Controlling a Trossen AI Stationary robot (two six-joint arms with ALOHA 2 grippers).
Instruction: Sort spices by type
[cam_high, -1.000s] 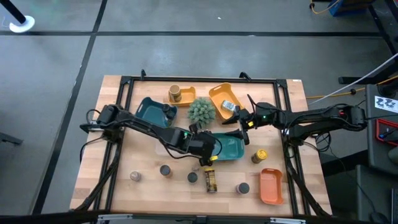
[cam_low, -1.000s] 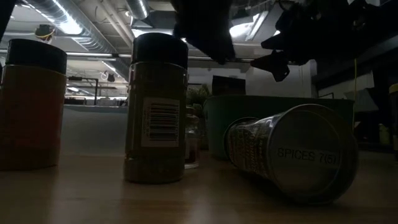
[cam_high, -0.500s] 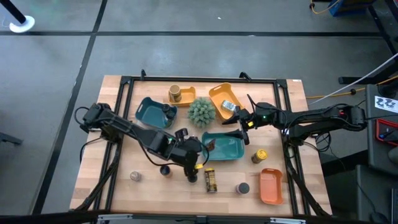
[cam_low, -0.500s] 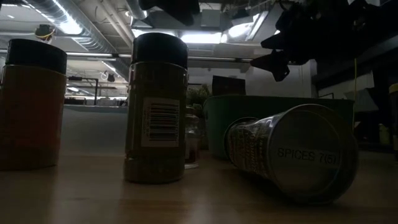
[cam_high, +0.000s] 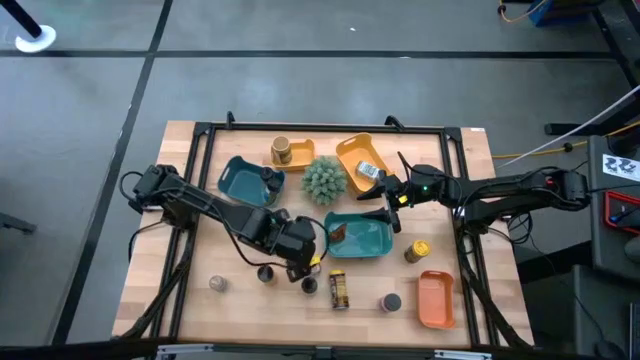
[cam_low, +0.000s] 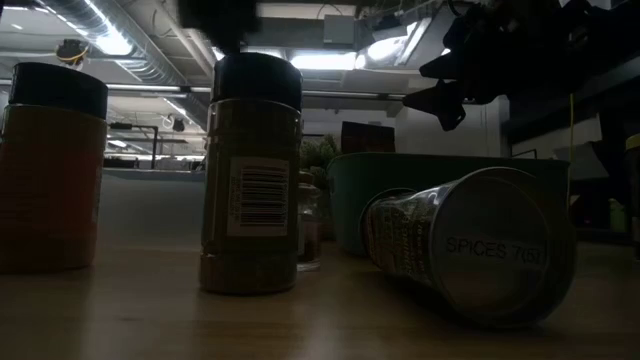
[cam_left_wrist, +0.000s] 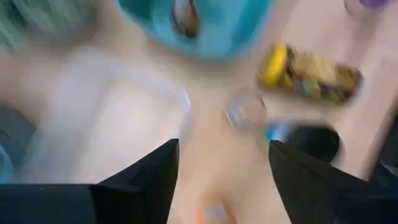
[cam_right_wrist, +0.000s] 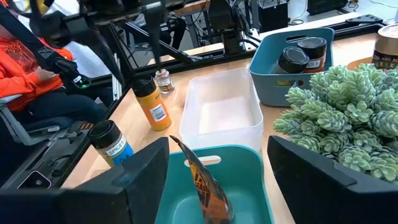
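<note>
My left gripper (cam_high: 298, 264) is open and empty above the near middle of the table, over a grey round tin (cam_high: 310, 285) and beside a yellow-lidded jar (cam_high: 338, 290) that lies on its side. In the left wrist view, which is blurred, that jar (cam_left_wrist: 311, 78) shows past the open fingers. My right gripper (cam_high: 386, 206) is open at the far right end of the teal tray (cam_high: 375, 240). An amber packet (cam_right_wrist: 202, 180) leans inside that tray. Dark-capped jars (cam_right_wrist: 301, 56) stand in a second teal tray (cam_high: 245, 180).
Between the teal trays are a clear tray (cam_right_wrist: 224, 112) and the green spiky plant (cam_high: 323, 178). A tan jar (cam_high: 283, 152) and a white-blue sachet (cam_high: 370, 172) sit in orange trays at the far edge. More tins (cam_high: 217, 285), a yellow-lidded jar (cam_high: 418, 250) and an orange tray (cam_high: 435, 298) line the near side.
My left gripper has moved from above the teal tray's left end toward the near and left edges, and is still moving over the tins. The amber packet it covered now shows in the tray. My right arm has kept still.
</note>
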